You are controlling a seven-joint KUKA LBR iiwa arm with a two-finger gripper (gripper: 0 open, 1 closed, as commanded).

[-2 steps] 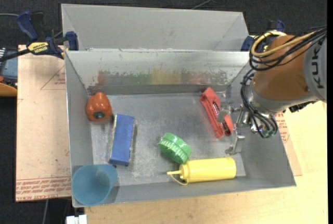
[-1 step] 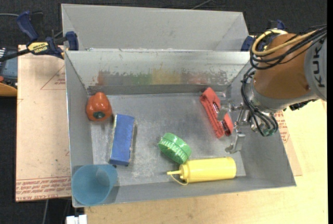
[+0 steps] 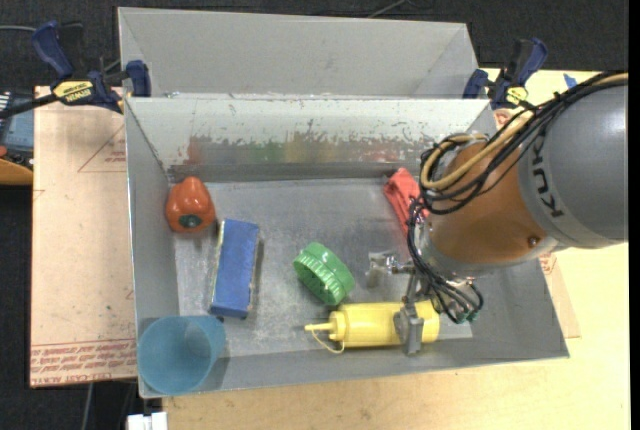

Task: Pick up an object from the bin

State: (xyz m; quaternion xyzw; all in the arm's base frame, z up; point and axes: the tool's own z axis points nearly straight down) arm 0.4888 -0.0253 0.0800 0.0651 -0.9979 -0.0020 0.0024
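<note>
Bin [image 3: 150, 218] contents: six items, one of each.
- orange toy pepper [image 3: 189, 205], rear left
- blue block [image 3: 235, 268]
- green ridged disc [image 3: 323, 273], centre
- red item [image 3: 402, 190], partly behind arm
- light-blue cup [image 3: 180, 354], front-left corner
- yellow squeeze bottle [image 3: 370, 326], on its side at front right, nozzle toward view's left

Gripper [image 3: 411, 336] low over bottle's base end; open or closed not determinable.

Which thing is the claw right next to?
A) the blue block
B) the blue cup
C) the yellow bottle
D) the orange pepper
C: the claw is down at the right end of the yellow bottle, which lies on its side.
</note>
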